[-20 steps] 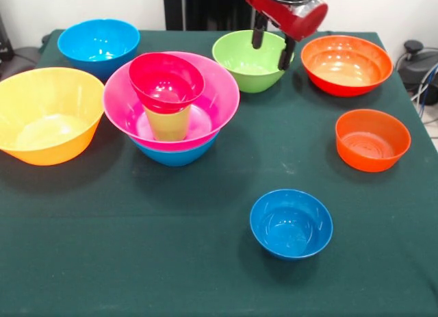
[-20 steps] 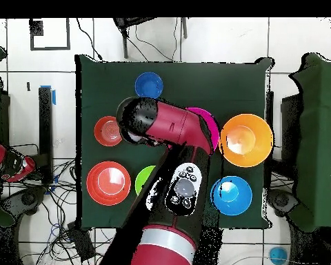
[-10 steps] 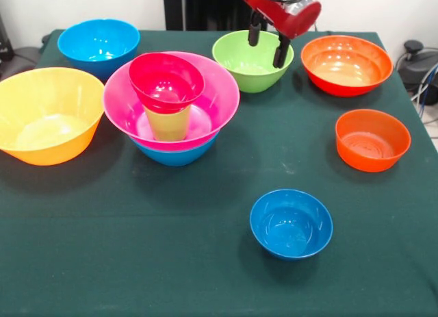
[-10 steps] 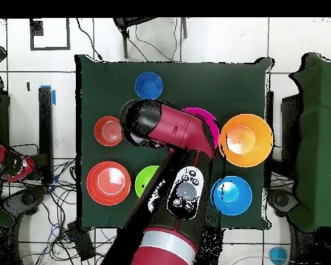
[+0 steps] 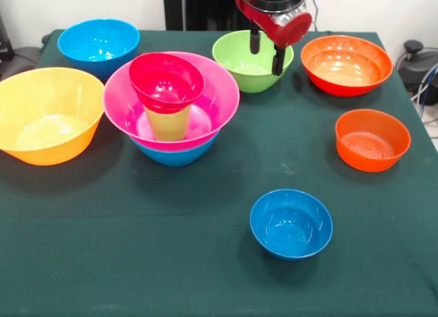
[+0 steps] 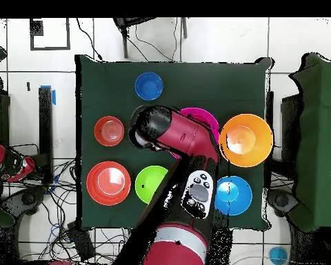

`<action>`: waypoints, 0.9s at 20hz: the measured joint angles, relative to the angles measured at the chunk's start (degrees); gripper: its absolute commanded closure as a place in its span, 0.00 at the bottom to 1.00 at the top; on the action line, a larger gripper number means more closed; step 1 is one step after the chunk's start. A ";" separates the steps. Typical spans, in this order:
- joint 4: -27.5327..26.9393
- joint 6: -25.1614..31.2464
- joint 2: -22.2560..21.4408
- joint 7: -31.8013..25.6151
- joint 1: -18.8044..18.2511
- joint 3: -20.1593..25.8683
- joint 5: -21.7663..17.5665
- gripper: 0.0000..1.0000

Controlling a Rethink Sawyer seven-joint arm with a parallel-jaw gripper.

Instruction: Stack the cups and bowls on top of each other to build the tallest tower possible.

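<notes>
Green table [image 5: 205, 262], tower [image 5: 171, 108] half built.
Gripper [image 5: 265, 50], fingers spread and empty, hangs in front of the green bowl [image 5: 250, 65], right of the tower.

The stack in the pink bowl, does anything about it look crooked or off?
No. The crimson bowl on the lime cup sits roughly centred, overhanging the cup about equally on both sides. The pink bowl sits level in the blue bowl beneath. Nothing looks spilled or damaged.
</notes>
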 measured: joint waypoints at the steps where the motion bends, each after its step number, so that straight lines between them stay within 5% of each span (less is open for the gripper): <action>1: 0.26 -0.43 0.04 0.00 -0.37 0.43 0.01 0.00; 18: 2.59 -2.26 1.77 0.00 -2.93 3.87 0.12 0.00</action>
